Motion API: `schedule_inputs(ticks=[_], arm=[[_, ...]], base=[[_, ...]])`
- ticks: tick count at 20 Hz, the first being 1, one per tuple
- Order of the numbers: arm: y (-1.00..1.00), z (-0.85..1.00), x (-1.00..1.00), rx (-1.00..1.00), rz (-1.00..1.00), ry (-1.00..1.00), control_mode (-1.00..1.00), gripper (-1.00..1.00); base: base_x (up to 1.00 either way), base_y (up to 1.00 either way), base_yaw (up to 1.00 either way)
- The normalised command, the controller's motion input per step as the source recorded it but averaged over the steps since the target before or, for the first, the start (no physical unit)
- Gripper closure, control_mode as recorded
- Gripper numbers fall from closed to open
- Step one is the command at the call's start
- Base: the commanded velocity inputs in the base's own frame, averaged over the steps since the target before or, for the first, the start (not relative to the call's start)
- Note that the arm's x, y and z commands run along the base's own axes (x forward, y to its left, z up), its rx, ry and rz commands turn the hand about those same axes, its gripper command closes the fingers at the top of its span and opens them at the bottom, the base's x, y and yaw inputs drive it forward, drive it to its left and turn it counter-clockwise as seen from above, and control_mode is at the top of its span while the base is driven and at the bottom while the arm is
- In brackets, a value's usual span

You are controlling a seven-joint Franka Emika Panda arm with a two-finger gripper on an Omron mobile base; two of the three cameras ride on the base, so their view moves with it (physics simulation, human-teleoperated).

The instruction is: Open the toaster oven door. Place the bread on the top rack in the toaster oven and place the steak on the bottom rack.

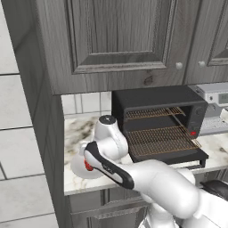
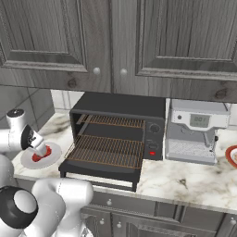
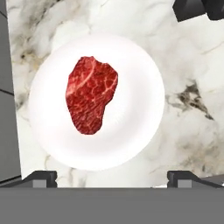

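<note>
The steak (image 3: 91, 100) lies on a white plate (image 3: 138, 100) on the counter, left of the toaster oven (image 2: 120, 104). My gripper (image 3: 113, 178) hangs straight above the plate, open, with one fingertip (image 3: 41, 178) at each side and nothing between them; it also shows just over the steak (image 2: 40, 155) as the gripper (image 2: 42, 150). The toaster oven door (image 2: 99, 172) is folded down flat. Inside are the top rack (image 2: 113, 121) and the bottom rack (image 2: 106, 150), which reaches out over the door. Both racks are bare. The bread is out of view.
A silver coffee machine (image 2: 194, 132) stands right of the oven, and a red-rimmed dish (image 2: 233, 155) sits at the far right edge. Dark cabinets (image 1: 120, 40) hang low overhead. A corner of the open door (image 3: 197, 8) lies close to the plate.
</note>
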Motion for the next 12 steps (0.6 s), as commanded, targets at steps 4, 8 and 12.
schedule_inputs(ticks=[4,8,12], arm=[[0.04,-0.28,0.08,0.00,-0.02,0.07,-1.00,-1.00],[0.05,-0.24,0.11,-0.04,0.00,0.00,-1.00,-1.00],[0.06,-0.18,0.12,-0.06,0.00,-0.01,-1.00,-1.00]], base=[[0.00,0.00,0.00],[0.00,0.00,0.00],[0.00,0.00,0.00]])
